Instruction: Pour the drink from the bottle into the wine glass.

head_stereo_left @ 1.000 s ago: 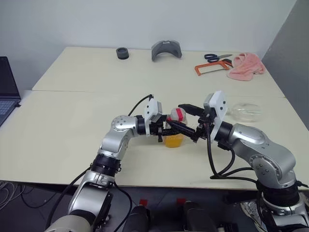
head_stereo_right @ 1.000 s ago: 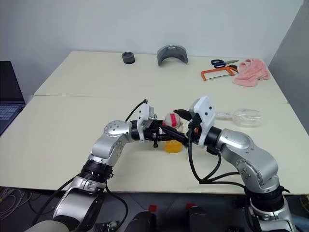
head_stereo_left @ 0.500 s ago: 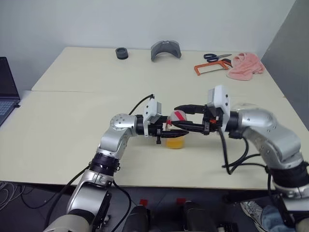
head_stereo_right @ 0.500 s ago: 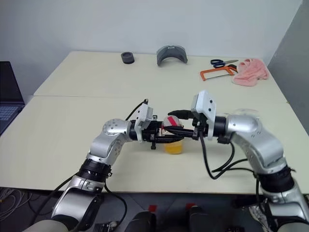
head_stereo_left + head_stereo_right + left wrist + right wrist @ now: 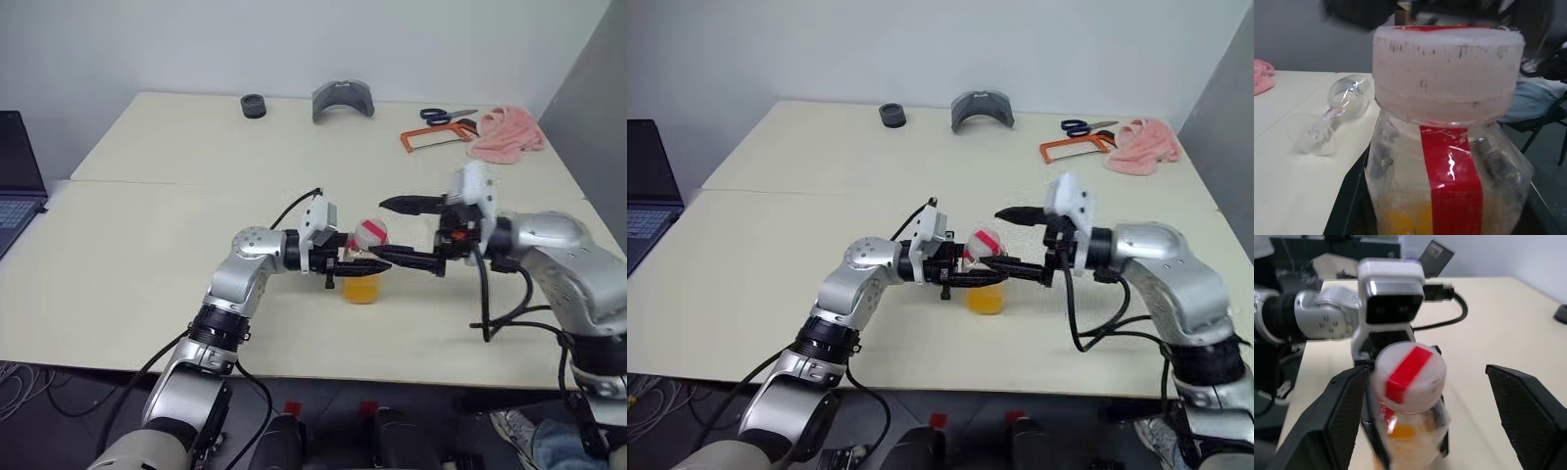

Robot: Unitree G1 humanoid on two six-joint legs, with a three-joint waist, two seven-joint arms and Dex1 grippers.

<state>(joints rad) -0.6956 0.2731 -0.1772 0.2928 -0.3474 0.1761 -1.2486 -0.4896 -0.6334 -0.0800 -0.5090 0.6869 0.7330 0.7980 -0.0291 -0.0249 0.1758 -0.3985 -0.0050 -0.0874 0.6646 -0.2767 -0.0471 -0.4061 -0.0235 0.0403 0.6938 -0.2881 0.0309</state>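
At the far left a laptop [image 5: 18, 171] sits at the table [image 5: 147, 245] edge, well clear of the work. Next comes the left gripper [image 5: 338, 266], closed on the bottle [image 5: 362, 269], which is held upright in the air above the front middle of the table with its red-and-white cap [image 5: 370, 233] on and the orange drink [image 5: 361, 289] low in it. Just to the right, the right gripper [image 5: 402, 233] is level with the cap, its jaws spread wide, one finger above and one below the cap, neither clearly touching it.

The step in hand looks like uncapping: the bottle is braced and the cap has yet to come off. The next move calls for the right fingers to close squarely on the cap and twist, while the left keeps the bottle from turning or tipping.

The wine glass [image 5: 1334, 115] lies on its side beyond the bottle, toward the right arm, so it must be stood up before any pouring; from the head views it is hard to make out.

Along the far edge, left to right: a black roll [image 5: 253, 105], a grey curved piece [image 5: 343, 99], scissors [image 5: 446, 115], an orange hacksaw [image 5: 436, 139] and a pink cloth [image 5: 509, 132], all well apart from the work.
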